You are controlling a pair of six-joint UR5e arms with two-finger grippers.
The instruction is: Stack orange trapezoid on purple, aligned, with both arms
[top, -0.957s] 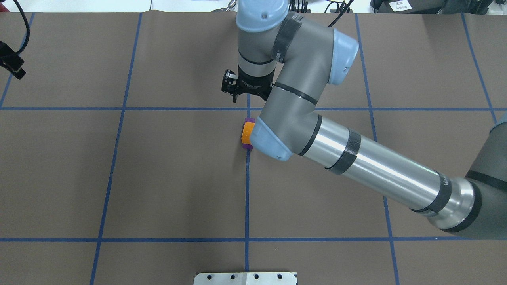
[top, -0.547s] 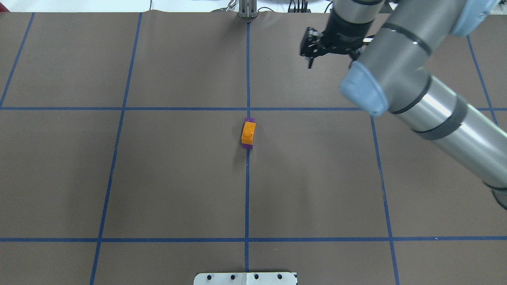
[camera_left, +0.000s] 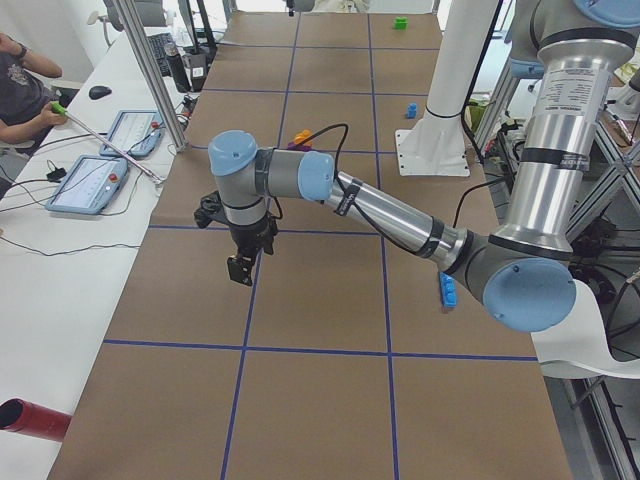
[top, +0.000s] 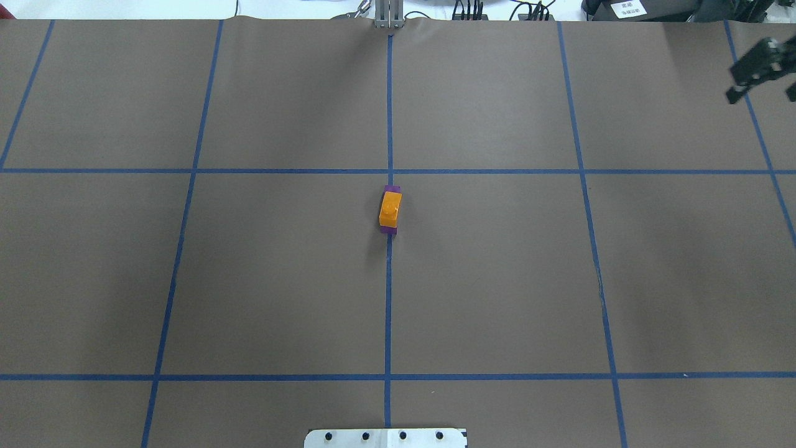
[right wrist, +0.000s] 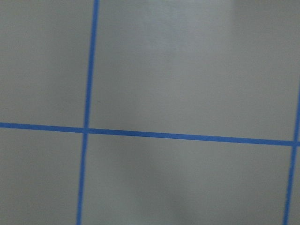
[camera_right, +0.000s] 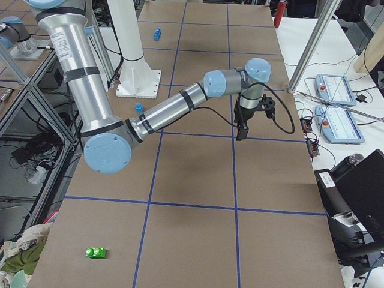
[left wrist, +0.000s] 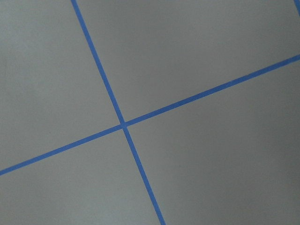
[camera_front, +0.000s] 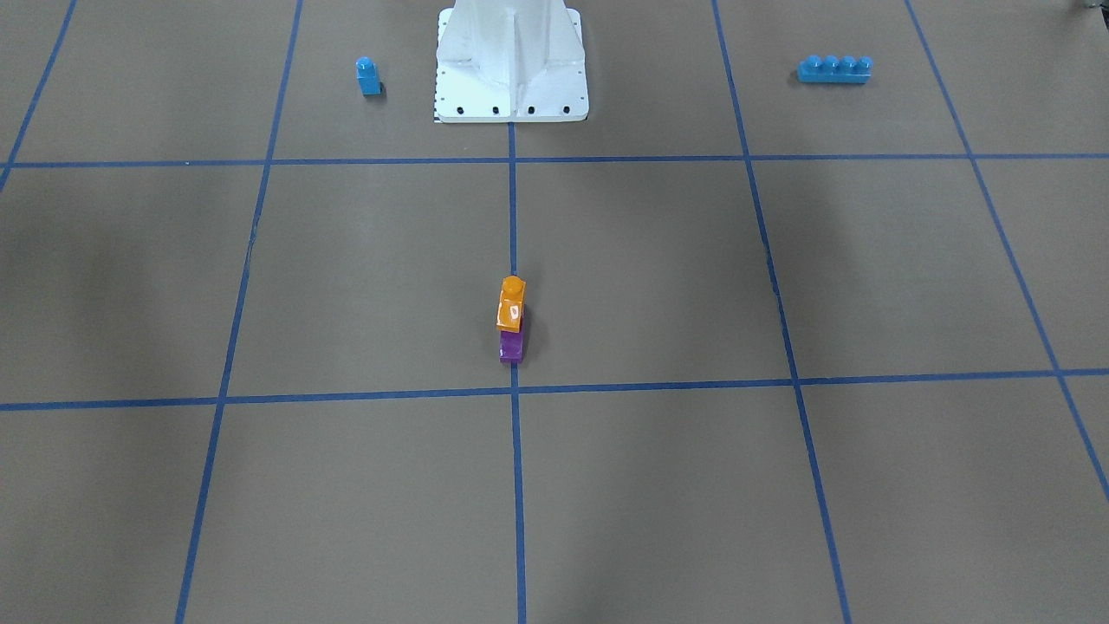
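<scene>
Glossy orange plastic trapezoid block [camera_front: 511, 305] seated atop glossy purple plastic sloped block [camera_front: 511, 346] mid brown desk [top: 249, 280], well apart from right tool [top: 762, 93], fingers spread; left tool [camera_left: 240, 272] spread too.

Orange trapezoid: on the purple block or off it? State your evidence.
On. In the front-facing view, the orange trapezoid sits directly atop the purple block, stud upward.

Your right arm [camera_right: 180, 105] has pulled away from the middle: a second ago its elbow overhung the orange trapezoid [top: 390, 209], and now only the right gripper [top: 762, 87] shows, at the overhead view's right edge. The left gripper [camera_left: 240, 268] has left that view altogether.
</scene>
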